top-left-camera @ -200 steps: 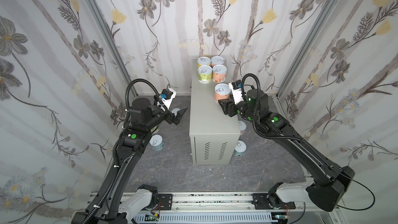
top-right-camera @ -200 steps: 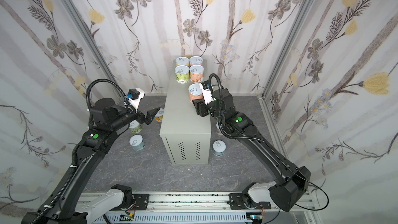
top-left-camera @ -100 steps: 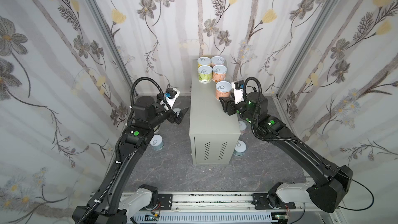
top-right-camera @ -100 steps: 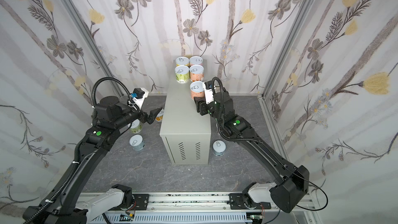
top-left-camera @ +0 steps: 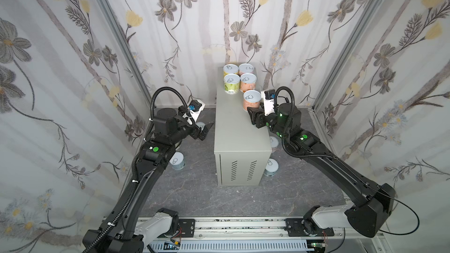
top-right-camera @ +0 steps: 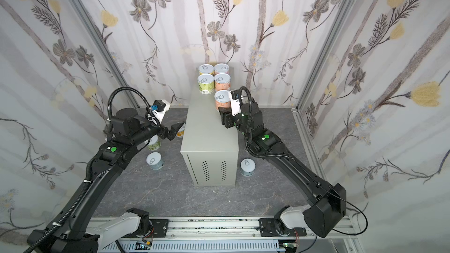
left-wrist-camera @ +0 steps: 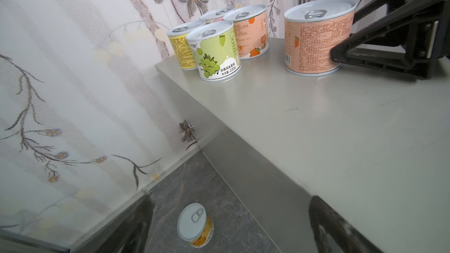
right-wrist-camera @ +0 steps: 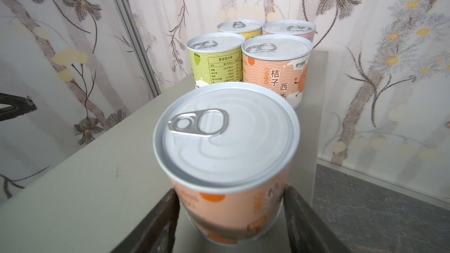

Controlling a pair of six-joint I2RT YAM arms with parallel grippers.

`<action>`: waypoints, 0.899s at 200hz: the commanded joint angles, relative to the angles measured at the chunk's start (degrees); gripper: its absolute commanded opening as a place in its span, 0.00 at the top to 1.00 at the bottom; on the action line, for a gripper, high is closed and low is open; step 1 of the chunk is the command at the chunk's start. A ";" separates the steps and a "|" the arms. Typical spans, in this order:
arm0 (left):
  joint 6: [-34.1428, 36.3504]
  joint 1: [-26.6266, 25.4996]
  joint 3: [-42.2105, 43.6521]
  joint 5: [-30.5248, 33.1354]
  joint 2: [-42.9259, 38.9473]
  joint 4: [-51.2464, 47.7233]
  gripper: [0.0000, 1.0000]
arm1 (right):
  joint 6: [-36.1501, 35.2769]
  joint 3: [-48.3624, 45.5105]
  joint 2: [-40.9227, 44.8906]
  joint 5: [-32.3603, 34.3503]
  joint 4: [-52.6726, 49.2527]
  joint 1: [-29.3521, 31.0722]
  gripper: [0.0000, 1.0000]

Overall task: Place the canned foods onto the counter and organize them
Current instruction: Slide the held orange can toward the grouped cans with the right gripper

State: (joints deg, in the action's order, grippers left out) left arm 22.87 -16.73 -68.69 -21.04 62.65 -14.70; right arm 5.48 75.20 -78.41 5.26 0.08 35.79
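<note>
Grey counter [top-left-camera: 239, 127] top, four lidded cans [top-left-camera: 231, 81] grouped, right fingers [right-wrist-camera: 302, 217] pinching orange can [right-wrist-camera: 226, 142], left fingers [left-wrist-camera: 341, 232] spread

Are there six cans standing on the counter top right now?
No, the counter carries five cans: four grouped at its far end and a lone orange can gripped by the right claw.

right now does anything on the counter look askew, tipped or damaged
Nothing is tipped, spilled or visibly dented. The front orange can stands upright on the counter, a gap apart from the four-can block, clamped between the right fingers. Other cans stand on the floor beside the counter.
</note>
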 commanded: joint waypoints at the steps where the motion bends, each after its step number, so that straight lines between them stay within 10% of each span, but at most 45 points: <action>1: 1.46 -0.01 -0.88 0.38 0.34 0.29 0.00 | -0.48 -0.38 -0.59 -0.42 0.86 -0.38 0.33; 180: 3.08 -1.47 -0.50 2.08 3.40 1.51 0.00 | -0.81 -2.95 -2.87 -2.22 6.69 -2.40 0.33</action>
State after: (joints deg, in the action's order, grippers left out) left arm 25.26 -18.00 -69.54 -17.85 66.11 -14.87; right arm 4.86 72.66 -80.38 3.36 10.04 33.67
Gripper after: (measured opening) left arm 0.998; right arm 0.669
